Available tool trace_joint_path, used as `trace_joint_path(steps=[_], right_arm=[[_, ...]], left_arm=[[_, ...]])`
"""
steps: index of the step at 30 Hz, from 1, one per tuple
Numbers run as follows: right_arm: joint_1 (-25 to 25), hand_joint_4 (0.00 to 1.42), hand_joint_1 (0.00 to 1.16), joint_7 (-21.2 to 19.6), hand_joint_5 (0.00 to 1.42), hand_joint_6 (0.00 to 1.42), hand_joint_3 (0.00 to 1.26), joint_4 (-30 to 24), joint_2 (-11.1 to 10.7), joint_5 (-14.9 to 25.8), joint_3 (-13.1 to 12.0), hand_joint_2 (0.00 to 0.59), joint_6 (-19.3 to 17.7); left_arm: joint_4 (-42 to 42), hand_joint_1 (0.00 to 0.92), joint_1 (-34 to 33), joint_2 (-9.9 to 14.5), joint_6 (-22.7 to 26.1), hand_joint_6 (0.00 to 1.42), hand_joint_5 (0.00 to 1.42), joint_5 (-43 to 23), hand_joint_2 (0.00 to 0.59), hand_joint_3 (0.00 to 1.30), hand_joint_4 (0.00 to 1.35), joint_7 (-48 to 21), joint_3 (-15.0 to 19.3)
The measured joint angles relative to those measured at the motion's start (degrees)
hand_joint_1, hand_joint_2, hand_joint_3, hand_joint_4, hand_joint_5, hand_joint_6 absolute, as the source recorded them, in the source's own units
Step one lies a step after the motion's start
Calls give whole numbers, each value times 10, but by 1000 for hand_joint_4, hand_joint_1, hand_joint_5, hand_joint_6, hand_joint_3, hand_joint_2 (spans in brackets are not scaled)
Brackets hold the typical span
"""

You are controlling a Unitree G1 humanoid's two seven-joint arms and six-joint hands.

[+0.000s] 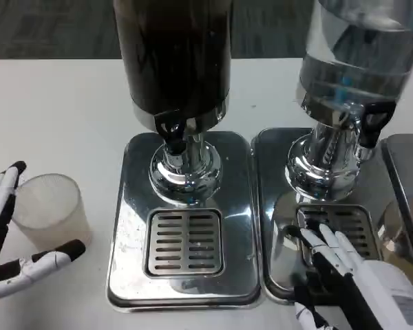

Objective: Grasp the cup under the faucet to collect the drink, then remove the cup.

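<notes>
Standing on white table (62, 96): dark dispenser (173, 62) centre, clear dispenser (354, 62) right, steel bases touching edge to edge.
Open tabletop left of dark base; drip grate (184, 242) bare. Cup (49, 210) translucent, upright, left of base, between spread left hand (7, 234) fingers, contact unclear. Right hand (354, 275) spread on right grate (334, 230), holding nothing.

The left hand (7, 227) has slim white fingers (41, 262) ending in black tips, with black segments along the inner side. The right hand (351, 275) has a smooth white back, white fingers running into black undersides and dark gaps between them; a pale grey label with faint, unreadable print sits near its wrist
</notes>
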Motion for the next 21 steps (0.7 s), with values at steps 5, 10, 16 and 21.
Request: trace_joint_path(steps=[5,10,16,21], right_arm=[[-1,0,559,0,0,122,105,0,0,0,0,572,0],[-1,0,559,1,0,125,105,0,0,1,0,572,0],[0,0,556,2,0,127,106,0,0,1,0,577,0],[3,0,552,2,0,133,106,-1,0,1,0,581,1]], left_arm=[[22,0,-19,3,6,0,0,-8,15,0,0,-12,-7],[40,0,-34,6,9,0,0,-13,18,0,0,-17,-17],[63,0,-48,17,18,0,0,-32,20,0,0,-23,-21],[79,0,-57,18,25,0,0,-37,19,0,0,-23,-26]])
